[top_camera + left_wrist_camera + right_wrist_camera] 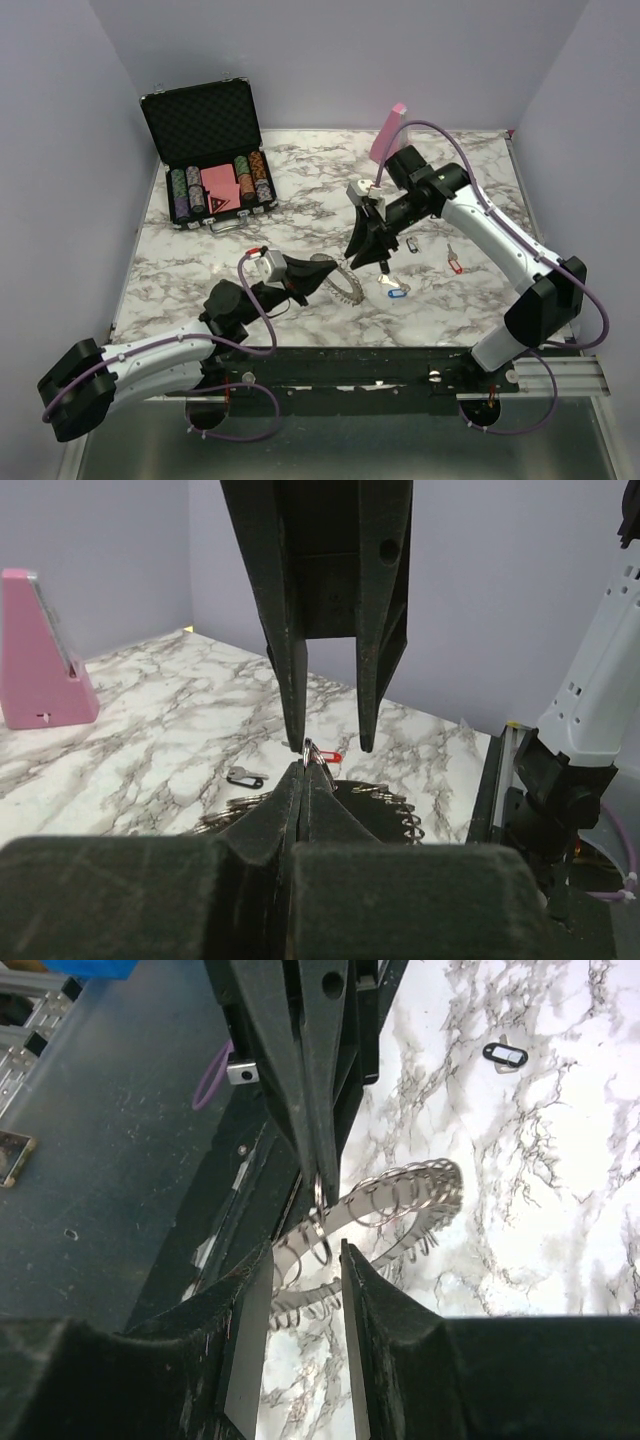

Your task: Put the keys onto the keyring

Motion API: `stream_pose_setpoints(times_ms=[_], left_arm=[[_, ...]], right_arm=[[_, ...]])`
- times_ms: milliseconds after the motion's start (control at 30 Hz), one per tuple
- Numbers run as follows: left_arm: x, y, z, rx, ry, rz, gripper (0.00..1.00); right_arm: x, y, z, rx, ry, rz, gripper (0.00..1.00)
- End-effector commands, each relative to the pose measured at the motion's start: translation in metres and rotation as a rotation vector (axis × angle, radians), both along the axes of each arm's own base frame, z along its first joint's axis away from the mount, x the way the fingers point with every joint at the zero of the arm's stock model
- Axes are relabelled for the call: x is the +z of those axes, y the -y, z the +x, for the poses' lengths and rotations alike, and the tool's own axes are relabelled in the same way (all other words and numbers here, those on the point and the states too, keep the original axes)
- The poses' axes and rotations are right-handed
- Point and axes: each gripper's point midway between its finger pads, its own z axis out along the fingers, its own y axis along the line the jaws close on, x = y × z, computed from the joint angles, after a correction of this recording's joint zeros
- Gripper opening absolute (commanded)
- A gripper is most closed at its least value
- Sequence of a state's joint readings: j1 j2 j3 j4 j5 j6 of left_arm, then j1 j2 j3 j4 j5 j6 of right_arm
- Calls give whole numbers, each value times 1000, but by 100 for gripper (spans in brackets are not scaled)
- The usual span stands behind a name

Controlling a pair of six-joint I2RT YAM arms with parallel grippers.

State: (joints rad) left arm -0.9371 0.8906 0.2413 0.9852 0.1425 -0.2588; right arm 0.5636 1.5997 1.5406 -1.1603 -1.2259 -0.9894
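The grey keyring (346, 285) with its toothed rim hangs tilted above the table, held at one small loop by my left gripper (325, 275), which is shut on it. In the left wrist view the left gripper (305, 765) pinches that loop, with the ring (395, 802) behind. My right gripper (370, 262) points mostly sideways, open and empty, its tips straddling a loop of the keyring (400, 1188) in the right wrist view (307, 1250). A blue key (394, 291), a black key (410, 245) and a red key (455, 263) lie on the table.
An open black case (205, 120) of poker chips stands at the back left. A pink wedge block (388, 132) stands at the back centre. The marble table's top is well below the grippers.
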Motion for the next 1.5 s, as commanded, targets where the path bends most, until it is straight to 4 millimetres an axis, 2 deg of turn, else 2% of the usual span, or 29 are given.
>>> stream_pose_setpoints(times_ms=[0,200,400,500,733,1033,1167,1300,1467], left_arm=[[19,-7,-1,25,73,-5,0],[18,-12,-2,40,99,31,0],[19,-13,-6,27,98,23,0],[19,-12,-6,22,94,12,0],[18,-13,1,53,74,2,0],[13,-14,8,85,48,0,0],[12,-14,10,91,36,-2,0],[10,-14,11,95,28,0,0],[9,-14,5,69,28,-10,0]], right_arm=[[3,12,-12,9,33,-21,41],[3,13,-21,48,17,7,41],[-6,2,-3,-7,-17,-20,43],[-12,-3,-3,-9,-77,-26,44],[-18,-7,-20,36,-75,-34,44],[0,-1,-44,116,-63,38,45],[-4,1,-49,127,-64,38,47],[-10,-3,-38,89,-42,13,48],[-12,-8,-12,-16,9,-50,46]])
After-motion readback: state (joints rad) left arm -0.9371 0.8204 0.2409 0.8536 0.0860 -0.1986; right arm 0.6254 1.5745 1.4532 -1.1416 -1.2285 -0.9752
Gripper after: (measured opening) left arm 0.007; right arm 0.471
